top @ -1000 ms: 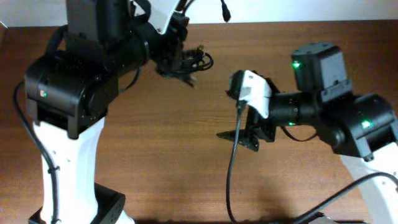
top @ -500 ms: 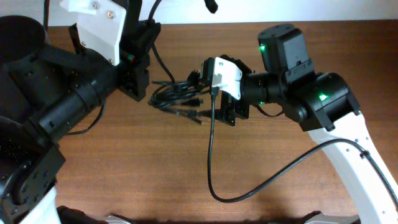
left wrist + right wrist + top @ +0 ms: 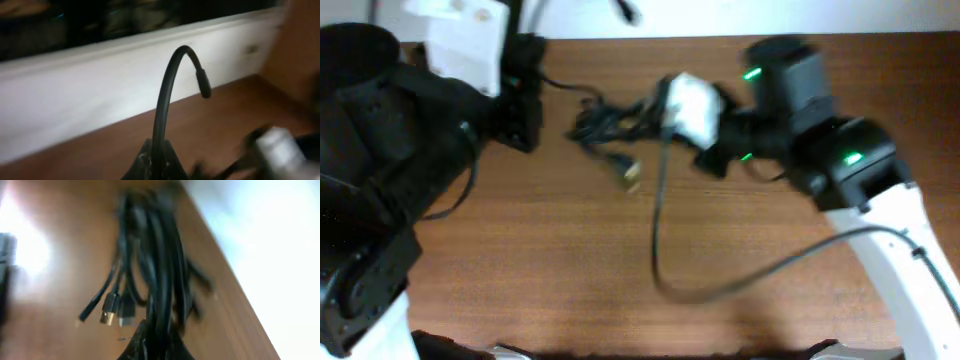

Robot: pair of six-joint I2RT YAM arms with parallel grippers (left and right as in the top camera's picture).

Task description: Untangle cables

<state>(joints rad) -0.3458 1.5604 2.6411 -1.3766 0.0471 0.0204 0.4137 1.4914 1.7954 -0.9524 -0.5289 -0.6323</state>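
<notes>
The cables (image 3: 603, 122) are a tangled bunch of thin black cords held in the air above the brown table between the two arms. One metallic plug (image 3: 631, 176) trails toward the near side. My right gripper (image 3: 660, 108) is shut on the bunch. In the right wrist view the cables (image 3: 155, 265) run up from between its fingers (image 3: 157, 342), with two plugs (image 3: 117, 314) hanging at the left. My left gripper (image 3: 158, 159) is shut on a single cable (image 3: 165, 95), which arches up to a dark plug end (image 3: 203, 84). In the overhead view the left gripper (image 3: 525, 95) sits left of the bunch.
The thick black cable (image 3: 657, 235) of the right arm loops across the near middle of the table. The big left arm (image 3: 390, 170) fills the left side and the right arm (image 3: 840, 160) the right. A white wall (image 3: 85, 95) borders the table's far edge.
My right gripper, open a second ago, has reached the bunch and shut on it. The bunch has shifted toward the far edge. The left gripper has stayed shut on its cable.
</notes>
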